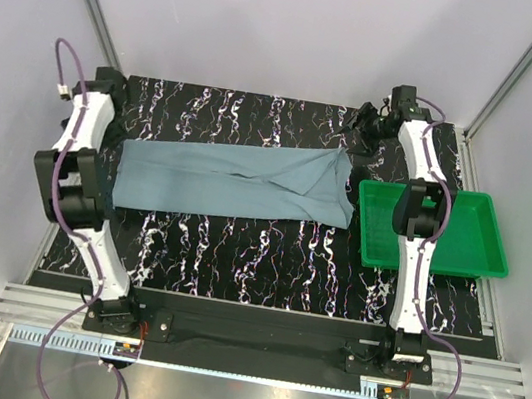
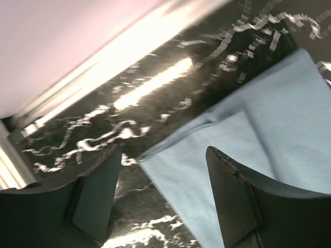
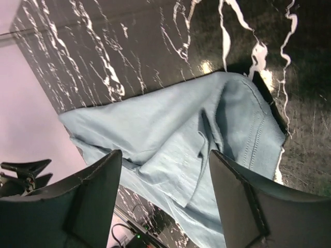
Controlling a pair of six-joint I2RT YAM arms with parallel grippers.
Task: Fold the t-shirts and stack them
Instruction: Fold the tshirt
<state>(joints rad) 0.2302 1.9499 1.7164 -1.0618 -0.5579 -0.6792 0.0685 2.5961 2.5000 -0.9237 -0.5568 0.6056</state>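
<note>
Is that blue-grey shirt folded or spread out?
Partly folded: the dusty blue-grey cloth shirt lies as a long narrow band on the black marbled table, doubled layers showing at its ends.

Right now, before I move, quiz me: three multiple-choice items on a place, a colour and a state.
1. Where is the tray relative to the shirt?
A) beside its right end
B) beside its left end
C) on top of it
2. What colour is the tray?
A) red
B) green
C) white
3. How do the left jaws stand?
A) shut on the shirt
B) shut on nothing
C) open, empty
Answers: 1 A, the top view shows it by the shirt's right end; 2 B, it is bright green; 3 C, the wrist view shows a wide gap.
</note>
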